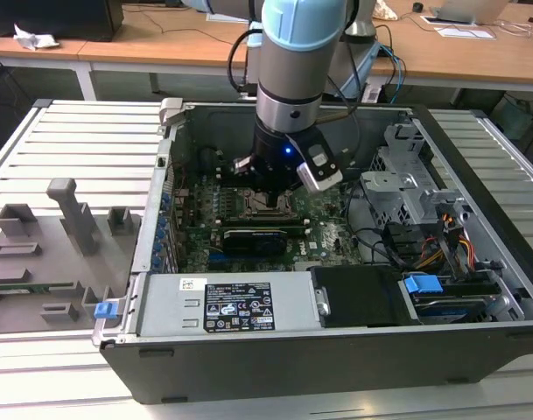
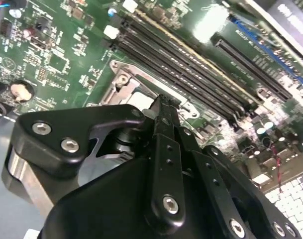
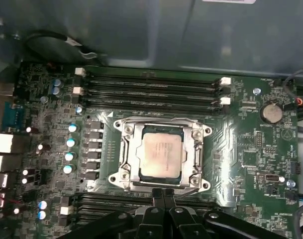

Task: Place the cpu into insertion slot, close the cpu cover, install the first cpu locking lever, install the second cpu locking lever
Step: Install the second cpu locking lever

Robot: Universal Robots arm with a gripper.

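The cpu (image 3: 161,156) has a matt silvery-beige metal top, the cpu cover (image 3: 127,149) is bright bare metal, and the gripper (image 3: 163,194) looks black, smooth, semi-gloss.

Around the insertion slot (image 3: 161,155), the room is tight. Long memory slots (image 3: 151,87) run along one side and a second bank (image 3: 116,201) along the opposite side, where the gripper (image 3: 163,195) sits touching the slot's rim. A row of capacitors (image 3: 70,149) stands beside the slot (low ones). Above the slot, the space is open, flanked by the case wall (image 1: 165,188) and drive cage (image 1: 415,175).
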